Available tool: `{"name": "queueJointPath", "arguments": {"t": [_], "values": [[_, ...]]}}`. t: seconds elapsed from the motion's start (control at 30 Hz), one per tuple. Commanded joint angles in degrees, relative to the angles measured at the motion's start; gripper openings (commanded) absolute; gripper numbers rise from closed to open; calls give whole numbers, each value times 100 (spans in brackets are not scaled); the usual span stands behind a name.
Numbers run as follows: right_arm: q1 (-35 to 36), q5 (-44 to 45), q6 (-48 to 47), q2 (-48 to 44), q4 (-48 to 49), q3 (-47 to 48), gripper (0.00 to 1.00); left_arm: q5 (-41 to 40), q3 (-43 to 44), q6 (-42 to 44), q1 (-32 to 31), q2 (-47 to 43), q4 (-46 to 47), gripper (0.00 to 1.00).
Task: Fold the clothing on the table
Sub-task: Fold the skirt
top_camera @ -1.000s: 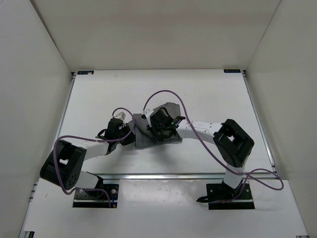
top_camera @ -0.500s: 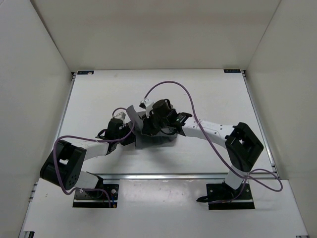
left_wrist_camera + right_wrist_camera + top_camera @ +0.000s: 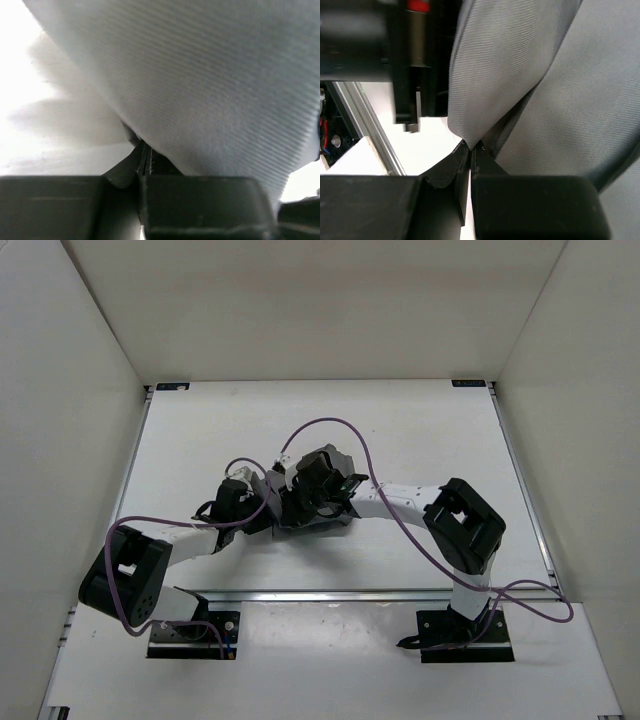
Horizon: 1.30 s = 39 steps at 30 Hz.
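Note:
The grey clothing (image 3: 322,519) lies bunched near the middle of the white table (image 3: 420,430), mostly covered by both grippers. My left gripper (image 3: 264,502) is at its left side, shut on the clothing. In the left wrist view the ribbed grey clothing (image 3: 215,85) fills much of the frame and runs down into the left gripper (image 3: 143,152). My right gripper (image 3: 303,487) sits just right of the left one, over the clothing. In the right wrist view the right gripper (image 3: 470,146) pinches a fold of the clothing (image 3: 495,65), with more fabric behind.
Purple cables (image 3: 330,425) loop above both arms. The metal rail (image 3: 350,593) marks the table's near edge, and white walls stand on three sides. Part of the left arm (image 3: 410,60) shows black close by in the right wrist view.
My right gripper has carried its fold of clothing leftward, up to the left gripper, and the clothing is now bunched narrower. The left arm has hardly moved.

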Motion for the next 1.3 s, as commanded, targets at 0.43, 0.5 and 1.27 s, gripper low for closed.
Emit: {"name": "queueJointPath", "arguments": {"t": [0.43, 0.5, 1.27], "values": [[37, 53, -199, -78, 437, 29, 36, 46, 291, 300, 911, -2289, -1664, 39], [72, 71, -218, -708, 727, -242, 41, -8, 317, 249, 930, -2553, -1779, 40], [-2257, 923, 134, -4702, 877, -3241, 58, 1617, 502, 477, 552, -2606, -1526, 98]]}}
